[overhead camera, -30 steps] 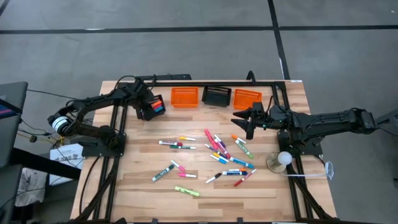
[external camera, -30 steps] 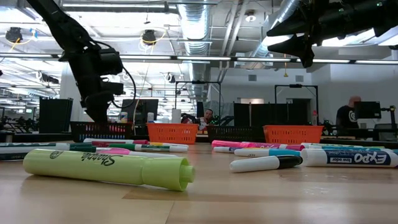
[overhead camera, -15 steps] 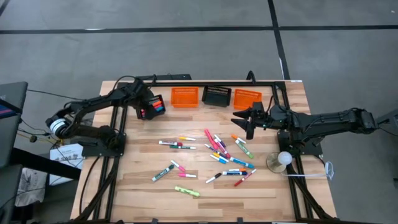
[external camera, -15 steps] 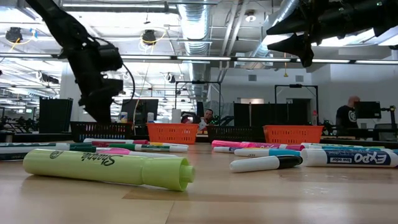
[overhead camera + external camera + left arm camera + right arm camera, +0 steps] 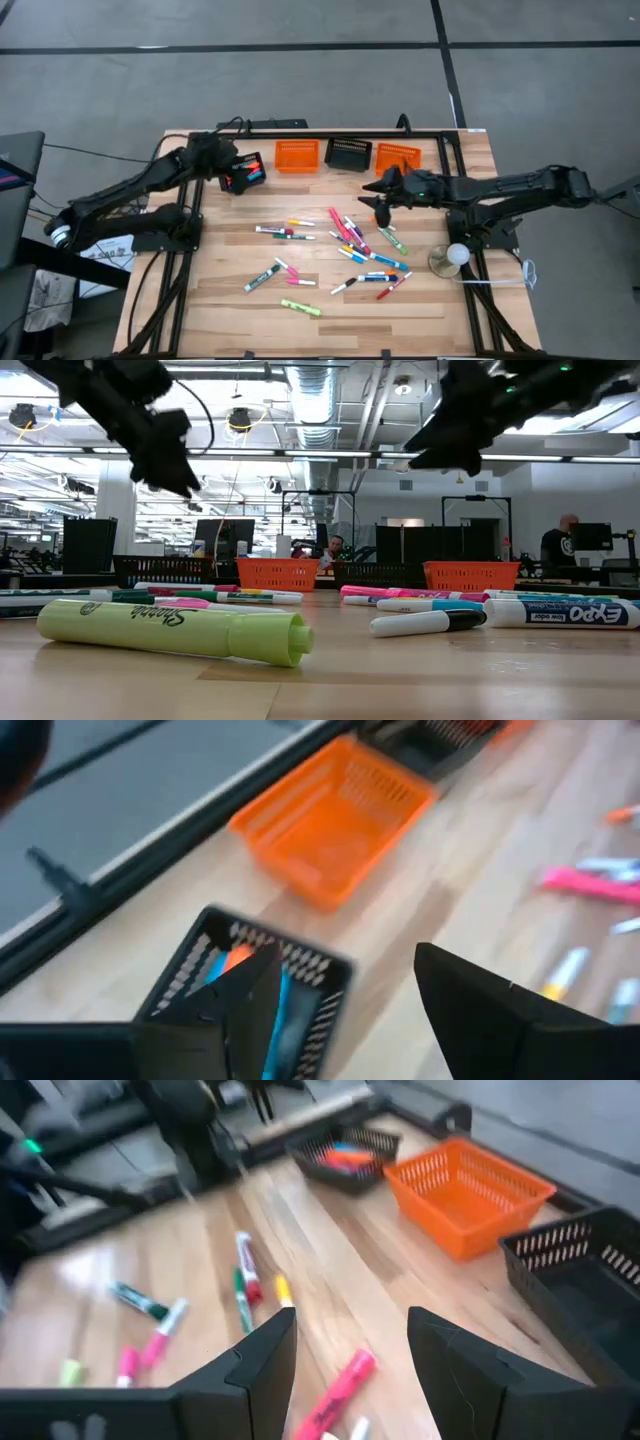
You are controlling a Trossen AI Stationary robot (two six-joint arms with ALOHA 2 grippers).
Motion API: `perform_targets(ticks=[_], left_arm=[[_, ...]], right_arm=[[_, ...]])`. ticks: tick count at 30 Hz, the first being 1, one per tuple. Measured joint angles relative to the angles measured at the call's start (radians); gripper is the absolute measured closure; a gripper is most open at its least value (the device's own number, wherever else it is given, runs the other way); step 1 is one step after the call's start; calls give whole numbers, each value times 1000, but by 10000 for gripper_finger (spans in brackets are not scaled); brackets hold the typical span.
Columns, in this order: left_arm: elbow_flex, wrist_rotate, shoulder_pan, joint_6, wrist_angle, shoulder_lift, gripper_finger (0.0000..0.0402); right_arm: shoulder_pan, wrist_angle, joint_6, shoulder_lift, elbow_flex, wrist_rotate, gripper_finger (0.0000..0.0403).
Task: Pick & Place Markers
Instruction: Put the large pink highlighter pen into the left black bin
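Left gripper [image 5: 222, 160]: upper left of the high view, above the black basket [image 5: 243, 172]; fingers spread, nothing between them in the left wrist view.

Right gripper [image 5: 375, 193]: centre right of the high view, over the upper edge of the marker scatter; fingers spread, empty, a pink marker [image 5: 334, 1394] lying on the wood below the gap in its wrist view.

Markers, placed: a few, blue and orange-red among them, inside the black basket; exact count not readable.

Markers, loose [image 5: 345, 240]: some two dozen spread across the middle and lower centre of the table [image 5: 230, 310]. Includes a yellow-green highlighter [image 5: 301, 307] nearest the lower edge.

Baskets, back row, top centre: orange basket [image 5: 296, 156], second black basket [image 5: 349, 153], second orange basket [image 5: 397, 157]. The first looks empty in the left wrist view.

Progress, judged: early. A small share binned; the bulk of the markers left to collect.
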Motion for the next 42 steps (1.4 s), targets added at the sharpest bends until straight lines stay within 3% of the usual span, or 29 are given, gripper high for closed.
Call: perform_targets(ticks=[9,18,25,33,42], left_arm=[[0,-1,-143,-110,5,-103,183],[0,-1,-262,-160,3,-101,183],[0,-1,-310,-160,-4,-100,184],[0,-1,-338,-156,-23,-95,187],[0,-1,-343,-150,-27,-94,188]], right_arm=[[-4,-254,-3,281,237,-17,219],[-3,-311,-10,485,416,-215,194],[-2,-438,-2,631,530,-217,155],[2,-448,-1,761,623,-217,154],[-16,-622,36,858,689,-214,154]])
